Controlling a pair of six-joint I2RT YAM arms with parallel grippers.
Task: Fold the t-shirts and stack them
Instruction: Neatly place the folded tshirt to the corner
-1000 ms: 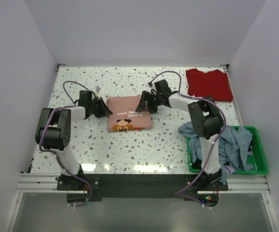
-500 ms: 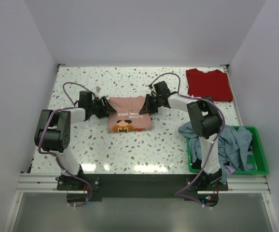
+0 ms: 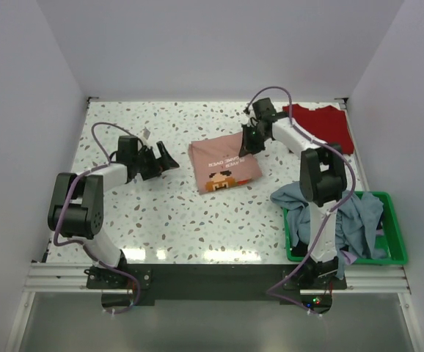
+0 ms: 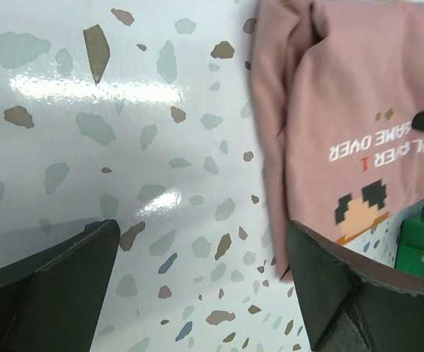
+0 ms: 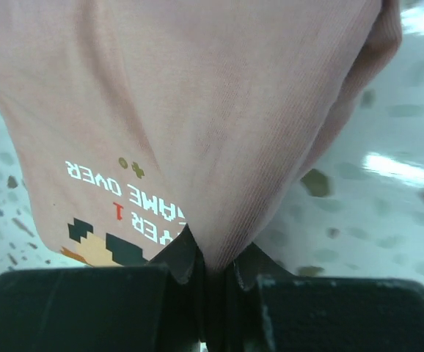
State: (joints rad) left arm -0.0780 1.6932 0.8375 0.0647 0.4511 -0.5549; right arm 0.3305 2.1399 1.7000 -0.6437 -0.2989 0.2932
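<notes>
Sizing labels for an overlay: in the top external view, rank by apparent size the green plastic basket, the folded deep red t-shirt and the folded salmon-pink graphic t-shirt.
1. green plastic basket, largest.
2. folded deep red t-shirt and folded salmon-pink graphic t-shirt: near alike, unranked.

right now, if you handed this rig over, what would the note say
Left fingers: open, empty, clear of the cloth.
Right fingers: shut on the edge of the folded pink t-shirt, mid-table.
Done: red t-shirt folded at the far right corner; pink one folded.
To do: stack pink on red; fold the blue-grey t-shirts heaped in the green basket.
</notes>
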